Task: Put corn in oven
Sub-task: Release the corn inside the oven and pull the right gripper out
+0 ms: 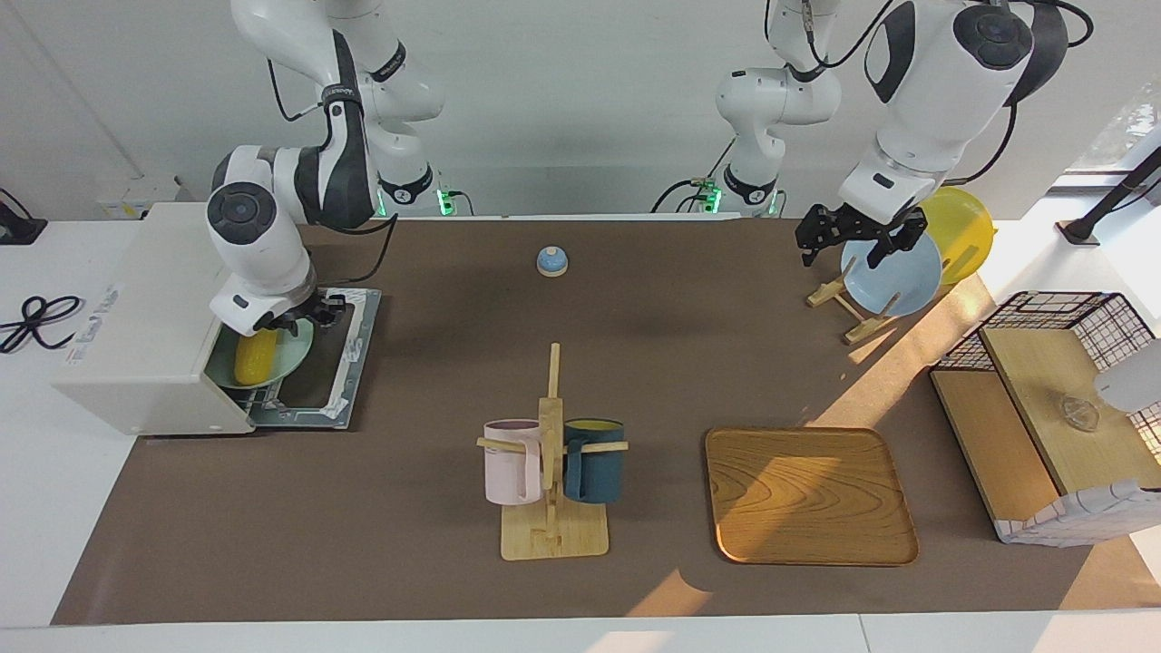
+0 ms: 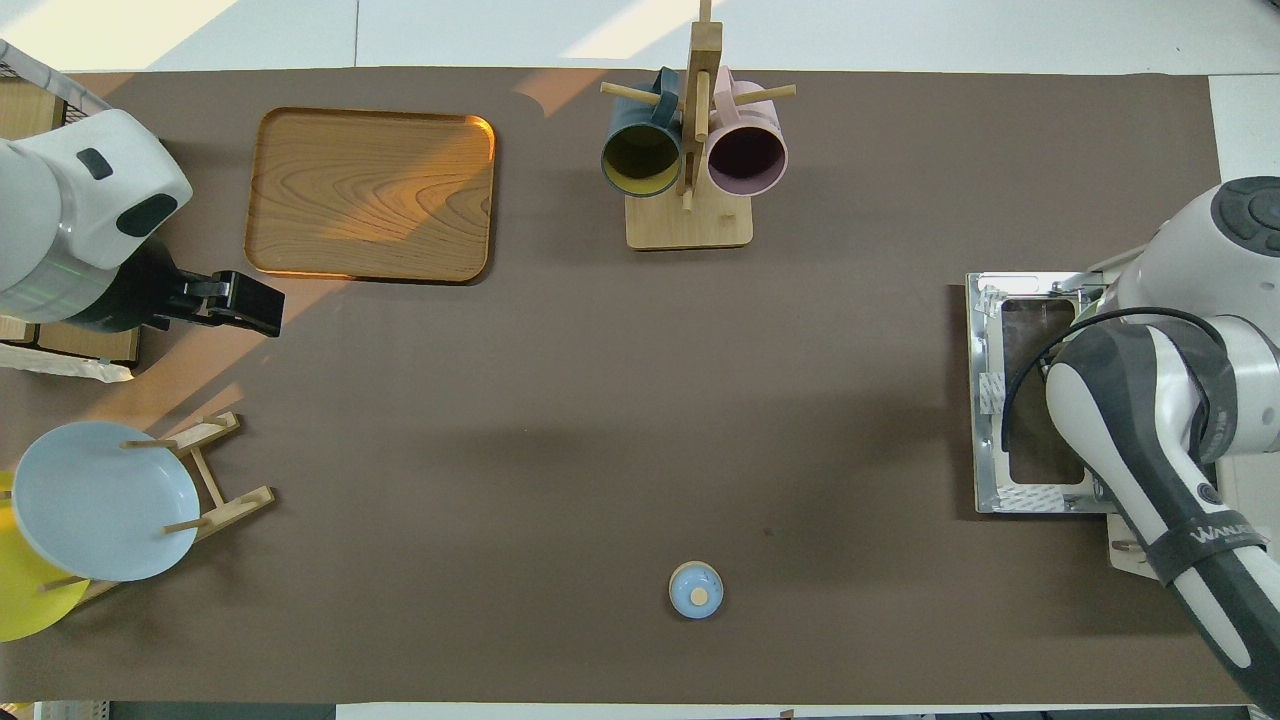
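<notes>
Right hand over corn, on plate, inside oven

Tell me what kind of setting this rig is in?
Probably a robotics lab staged as a mock kitchen: a toaster oven with its door down, a mug rack holding two mugs, and plates on a wooden stand share one covered table between two arms.

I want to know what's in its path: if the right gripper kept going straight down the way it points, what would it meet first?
Probably the open oven door, just beside the pale green plate; the right gripper hangs just above it, though depth is uncertain.
</notes>
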Action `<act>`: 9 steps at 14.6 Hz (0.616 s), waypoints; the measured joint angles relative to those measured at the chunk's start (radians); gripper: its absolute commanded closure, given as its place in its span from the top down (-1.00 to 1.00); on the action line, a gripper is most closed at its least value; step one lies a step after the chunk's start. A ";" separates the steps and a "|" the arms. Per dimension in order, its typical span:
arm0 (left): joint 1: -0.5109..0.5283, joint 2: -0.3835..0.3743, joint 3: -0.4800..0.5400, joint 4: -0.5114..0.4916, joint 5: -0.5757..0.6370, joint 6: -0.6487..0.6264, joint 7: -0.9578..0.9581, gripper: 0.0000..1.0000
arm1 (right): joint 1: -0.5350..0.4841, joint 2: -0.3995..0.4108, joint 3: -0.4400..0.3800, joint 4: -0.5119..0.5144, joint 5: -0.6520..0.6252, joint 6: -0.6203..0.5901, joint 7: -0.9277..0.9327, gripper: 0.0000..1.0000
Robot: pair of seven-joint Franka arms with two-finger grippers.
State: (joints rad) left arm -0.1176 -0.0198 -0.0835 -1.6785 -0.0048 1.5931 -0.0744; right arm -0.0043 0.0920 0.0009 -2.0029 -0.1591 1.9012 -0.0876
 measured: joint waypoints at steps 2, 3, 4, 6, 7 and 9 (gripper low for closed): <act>0.009 -0.007 0.000 -0.002 0.000 0.000 0.000 1.00 | 0.033 0.001 0.003 -0.014 0.039 0.057 0.065 -1.00; 0.009 -0.009 0.000 -0.002 0.000 0.000 0.000 1.00 | 0.052 0.002 0.004 -0.040 0.043 0.103 0.096 -1.00; 0.009 -0.010 -0.001 -0.002 0.000 0.000 0.000 1.00 | 0.068 0.003 0.004 -0.080 0.044 0.159 0.124 -1.00; 0.009 -0.014 -0.002 -0.002 0.000 0.000 0.000 1.00 | 0.079 0.008 0.004 -0.163 0.044 0.252 0.155 -1.00; 0.009 -0.016 -0.003 -0.002 0.000 0.000 0.000 1.00 | 0.076 0.010 0.004 -0.192 0.044 0.277 0.157 -1.00; 0.009 -0.018 -0.004 -0.003 0.000 0.000 0.000 1.00 | 0.065 0.011 0.001 -0.221 0.044 0.299 0.157 -1.00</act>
State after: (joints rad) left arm -0.1083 -0.0374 -0.0870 -1.6819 -0.0048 1.5931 -0.0745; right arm 0.0611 0.1033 0.0015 -2.2240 -0.1155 2.2007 0.0694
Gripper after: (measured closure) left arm 0.000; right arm 0.991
